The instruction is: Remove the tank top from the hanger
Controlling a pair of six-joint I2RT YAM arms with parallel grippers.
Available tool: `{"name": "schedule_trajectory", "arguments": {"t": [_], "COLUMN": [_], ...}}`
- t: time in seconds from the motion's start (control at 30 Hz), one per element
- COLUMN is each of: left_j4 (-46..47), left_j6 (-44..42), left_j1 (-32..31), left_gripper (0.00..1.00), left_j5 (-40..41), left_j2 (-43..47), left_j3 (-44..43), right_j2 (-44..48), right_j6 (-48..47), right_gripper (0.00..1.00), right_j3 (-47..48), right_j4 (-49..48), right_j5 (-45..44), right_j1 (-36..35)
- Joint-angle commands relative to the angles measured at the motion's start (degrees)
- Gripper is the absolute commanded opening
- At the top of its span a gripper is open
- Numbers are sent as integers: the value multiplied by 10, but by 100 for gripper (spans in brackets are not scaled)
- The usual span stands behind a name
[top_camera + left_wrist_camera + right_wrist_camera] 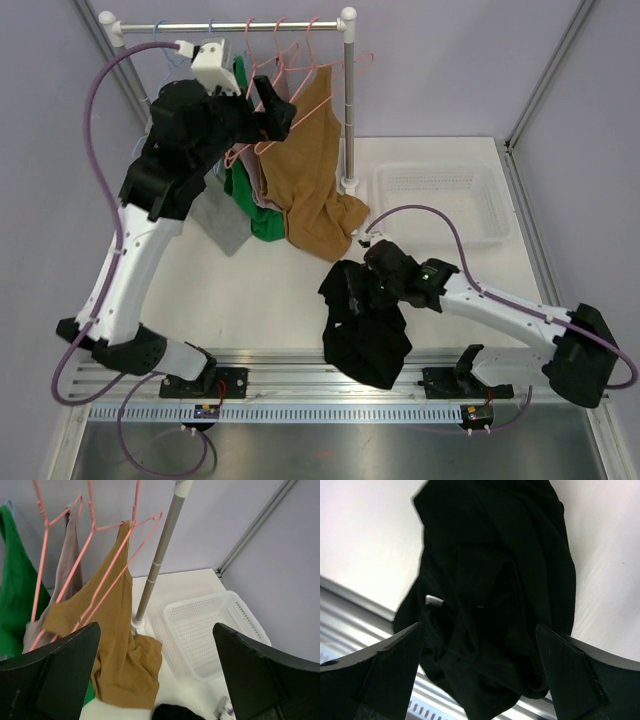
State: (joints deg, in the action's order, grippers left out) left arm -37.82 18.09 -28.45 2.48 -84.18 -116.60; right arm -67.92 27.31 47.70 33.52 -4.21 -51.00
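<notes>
Mustard-brown cloth tank top (312, 180) hangs, not yet off, on its pink wire hanger (150, 517) on the metal clothes rack (348, 100); both arms' jaws gape empty, so the left gripper (275, 112) must, I reckon, pinch a strap.

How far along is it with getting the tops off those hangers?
A black top lies crumpled at the near edge of the table, off any hanger, beneath the open right gripper: that looks done. Nothing is gripped now; the left gripper is open, raised by the rack, facing the brown tank top. That one hangs on its pink hanger, so it is left to do.
</notes>
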Motion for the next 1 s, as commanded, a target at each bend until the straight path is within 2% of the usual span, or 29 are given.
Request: {"name": "schedule_trajectory", "arguments": {"t": [0.0,0.1,0.2,0.23,0.37,0.4,0.43,0.5,0.53,0.57,0.6,0.83,0.97], "left_j4": [15,-2,-20,-24,-42,-49,-52,-48,-43,-39,-36,-6,-16], "left_j6": [15,25,31,32,33,30,26,9,2,-8,-9,4,6], "left_j1": [1,1,1,1,0,1,1,1,1,1,1,1,3], "left_gripper": [99,99,99,99,99,99,99,99,99,99,99,99,99], "left_j5": [-8,19,58,69,74,74,75,83,92,96,102,146,161], "left_j2": [90,178,260,277,371,387,421,455,485,502,514,597,595], "left_j3": [101,200,276,323,420,435,449,496,515,544,558,658,669], "right_j2": [-66,-129,-181,-193,-245,-250,-255,-249,-242,-222,-209,-79,-63], "right_j6": [9,24,25,27,29,28,24,17,13,8,4,-37,-87], "right_gripper": [99,100,99,97,87,80,59,39,19,4,0,0,0], "right_j3": [38,48,49,49,51,52,54,57,60,68,74,187,323], "right_j4": [-17,-15,-28,-35,-43,-48,-53,-58,-58,-55,-48,89,159], "right_j5": [-67,-95,-86,-86,-94,-89,-85,-84,-84,-82,-86,-200,-277], "right_j1": [-30,-56,-65,-66,-69,-69,-71,-76,-78,-79,-79,-77,-49]}}
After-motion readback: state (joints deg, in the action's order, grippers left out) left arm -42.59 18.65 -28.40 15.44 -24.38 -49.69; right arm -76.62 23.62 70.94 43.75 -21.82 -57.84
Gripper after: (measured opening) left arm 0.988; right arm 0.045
